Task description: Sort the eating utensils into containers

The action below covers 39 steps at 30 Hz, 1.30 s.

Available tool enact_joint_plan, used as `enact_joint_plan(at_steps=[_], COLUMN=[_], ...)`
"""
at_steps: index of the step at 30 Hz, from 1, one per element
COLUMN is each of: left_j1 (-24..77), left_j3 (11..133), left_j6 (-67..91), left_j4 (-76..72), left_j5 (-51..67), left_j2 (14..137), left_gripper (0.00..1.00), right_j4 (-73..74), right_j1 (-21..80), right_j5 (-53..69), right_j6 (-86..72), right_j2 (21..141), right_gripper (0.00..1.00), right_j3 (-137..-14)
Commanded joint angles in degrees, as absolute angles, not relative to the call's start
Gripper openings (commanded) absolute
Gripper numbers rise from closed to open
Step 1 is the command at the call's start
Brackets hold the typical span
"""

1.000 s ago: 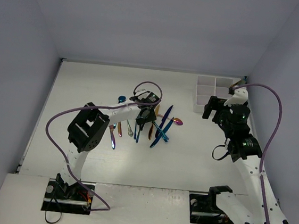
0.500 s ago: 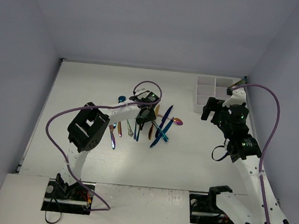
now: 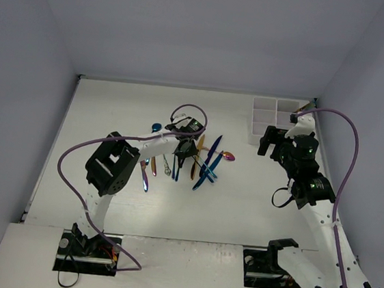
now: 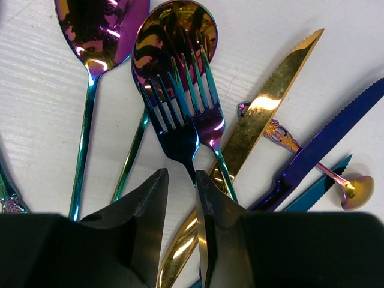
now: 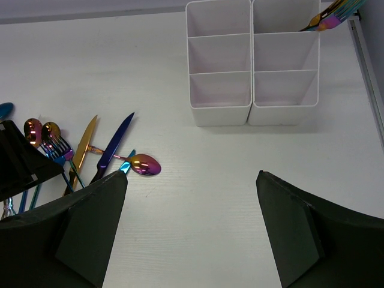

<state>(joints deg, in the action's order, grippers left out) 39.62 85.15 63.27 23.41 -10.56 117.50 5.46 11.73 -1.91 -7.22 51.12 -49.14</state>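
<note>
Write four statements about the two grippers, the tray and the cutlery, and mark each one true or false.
1. The right gripper has its fingers wide apart with nothing between them. True.
2. Every compartment of the white tray is empty. False: utensil handles stick out of its far right corner compartment.
3. The left gripper has its fingers on either side of the stem of the dark blue fork. True.
4. The gold knife stands in the tray. False: it lies on the table in the pile, beside the fork.

Iridescent utensils (image 3: 210,157) in a flat heap (forks (image 4: 175,135) over a spoon (image 4: 174,33)), white tray (image 5: 252,75) well apart.
</note>
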Motion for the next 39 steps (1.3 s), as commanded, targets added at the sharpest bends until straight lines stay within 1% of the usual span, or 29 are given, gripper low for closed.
enact_joint_plan(at_steps=[1, 7, 10, 15, 26, 39], left_j1=[39.35, 39.37, 39.46, 39.63, 40.13, 40.52], left_j3=[82.87, 82.87, 83.35, 83.5, 84.15, 86.58], left_j6=[63.15, 64.07, 64.1, 64.83, 65.34, 66.8], left_j4=[26.37, 25.95, 25.93, 25.73, 25.33, 25.31], left_j5=[-10.8, -9.82, -9.84, -9.59, -13.29, -10.28], left_j2=[114.04, 113.55, 113.61, 113.55, 108.49, 114.19], left_gripper=[0.24, 0.34, 0.36, 0.36, 0.38, 0.38], right_j4=[2.83, 2.92, 3.05, 3.16, 3.87, 4.14], right_j1=[12.39, 12.54, 12.63, 12.83, 13.1, 13.27], right_j5=[-1.26, -1.34, -1.26, -1.28, -1.41, -1.67], right_j6=[-6.75, -6.83, -6.83, -6.89, -6.59, -6.5], right_j2=[50.27, 50.19, 50.13, 49.58, 48.48, 48.25], right_gripper=[0.86, 0.86, 0.87, 0.86, 0.86, 0.86], right_j3=[-49.22, -49.07, -49.13, -48.9, -48.69, -48.35])
